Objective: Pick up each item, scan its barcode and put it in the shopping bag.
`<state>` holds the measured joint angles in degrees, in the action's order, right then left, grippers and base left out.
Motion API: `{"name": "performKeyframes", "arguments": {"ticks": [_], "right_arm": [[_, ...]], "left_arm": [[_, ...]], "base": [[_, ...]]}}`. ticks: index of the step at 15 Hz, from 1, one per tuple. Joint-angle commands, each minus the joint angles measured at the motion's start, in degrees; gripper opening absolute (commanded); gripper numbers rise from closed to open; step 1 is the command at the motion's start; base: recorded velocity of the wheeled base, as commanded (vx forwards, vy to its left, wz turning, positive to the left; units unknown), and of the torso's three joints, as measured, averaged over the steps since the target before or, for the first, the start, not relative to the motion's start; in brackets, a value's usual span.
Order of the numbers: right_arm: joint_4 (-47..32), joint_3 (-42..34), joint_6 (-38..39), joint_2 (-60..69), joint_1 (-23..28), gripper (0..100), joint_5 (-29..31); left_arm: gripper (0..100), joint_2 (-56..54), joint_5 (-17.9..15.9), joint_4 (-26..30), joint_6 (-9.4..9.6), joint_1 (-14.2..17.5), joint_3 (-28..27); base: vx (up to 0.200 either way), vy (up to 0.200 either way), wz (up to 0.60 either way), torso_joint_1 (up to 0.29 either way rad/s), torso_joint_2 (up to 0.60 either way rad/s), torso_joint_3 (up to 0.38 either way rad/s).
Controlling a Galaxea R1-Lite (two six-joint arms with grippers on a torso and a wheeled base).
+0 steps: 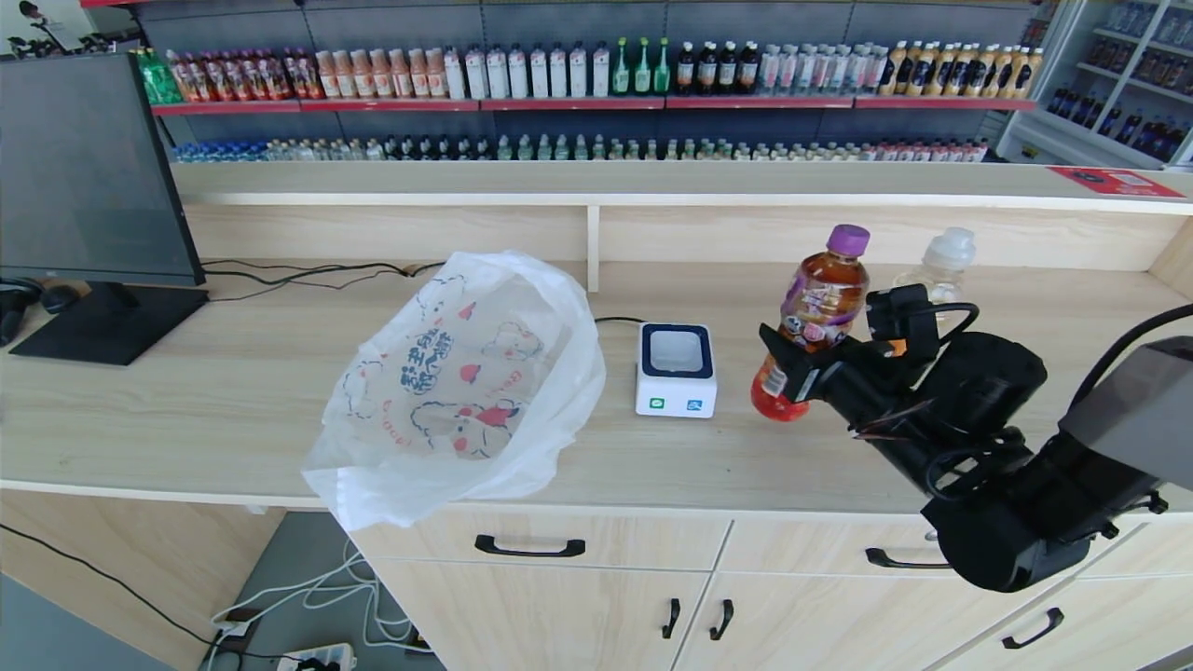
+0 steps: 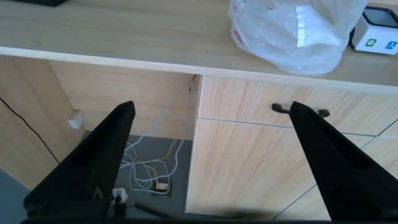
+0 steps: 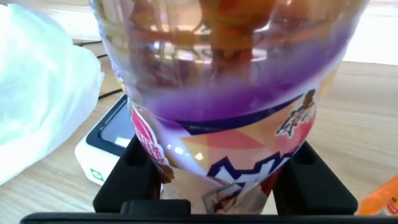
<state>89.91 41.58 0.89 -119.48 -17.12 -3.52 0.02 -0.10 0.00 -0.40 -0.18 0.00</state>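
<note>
**Right gripper** [image 1: 795,371] [image 3: 219,180]: mine, pinching the tea bottle low on its body, one finger on each side of the label. It is over the counter, to the right of the scanner.

**Tea bottle** [image 1: 825,294] [image 3: 224,93]: amber drink, purple cap, purple and red label. It is held tilted, with the cap leaning up and away from me. I cannot tell whether its base touches the counter. It is near the scanner but apart from it.

**Scanner** [image 1: 677,369] [image 3: 107,142] [image 2: 377,30]: small white box with a dark-framed window on top. It stands on the counter between the bag and the bottle, with a cable running off behind it.

**Shopping bag** [image 1: 466,382] [image 2: 292,31] [image 3: 37,93]: thin white plastic with a cartoon print. It lies slumped on the counter just left of the scanner, and its lower part spills over the front edge.

**Left gripper** [image 2: 211,109]: mine, fingers spread wide with nothing between them. It is in front of the cabinet, just above counter height, left of the bag.

**Clear bottle** [image 1: 941,266]: white cap, upright on the counter behind my right arm.

**Counter** [image 1: 233,391]: pale wood, with a raised ledge at the back.

**Monitor** [image 1: 89,168]: dark screen on a black stand at the far left of the counter, with cables trailing beside it.

**Drawers** [image 1: 615,545]: under the counter, with black handles.

**Shelves** [image 1: 596,102]: behind the counter, with rows of bottled drinks.
</note>
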Motion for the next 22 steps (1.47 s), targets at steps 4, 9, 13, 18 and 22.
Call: {"name": "performKeyframes", "arguments": {"ticks": [4, 9, 13, 18, 22], "right_arm": [[0.09, -7.13, 0.25, 7.33, -8.55, 0, 0.01], [0.09, -13.02, 7.37, 16.03, -16.9, 0, 0.1], [0.09, -13.98, 9.22, 20.34, -23.67, 0, 0.1], [0.09, -13.98, 13.26, 24.56, -31.58, 0, 0.18], [0.09, -15.48, 18.45, 28.95, -33.42, 0, 0.18]], "left_arm": [[100, -0.02, 0.01, 0.0, -0.04, 0.01, 0.0], [100, -0.02, 0.01, 0.0, 0.05, 0.01, 0.0], [100, -0.02, 0.01, 0.0, 0.05, 0.01, -0.09], [100, -0.02, 0.01, 0.0, -0.04, 0.01, 0.0], [100, -0.02, 0.01, 0.0, 0.05, 0.01, 0.0]], "base": [[0.0, 0.0, 0.0, 0.0, 0.0, 0.0], [0.0, 0.0, 0.0, 0.0, 0.0, 0.0], [0.0, 0.0, 0.0, 0.0, 0.0, 0.0], [0.0, 0.0, 0.0, 0.0, 0.0, 0.0], [0.0, 0.0, 0.0, 0.0, 0.0, 0.0]]}}
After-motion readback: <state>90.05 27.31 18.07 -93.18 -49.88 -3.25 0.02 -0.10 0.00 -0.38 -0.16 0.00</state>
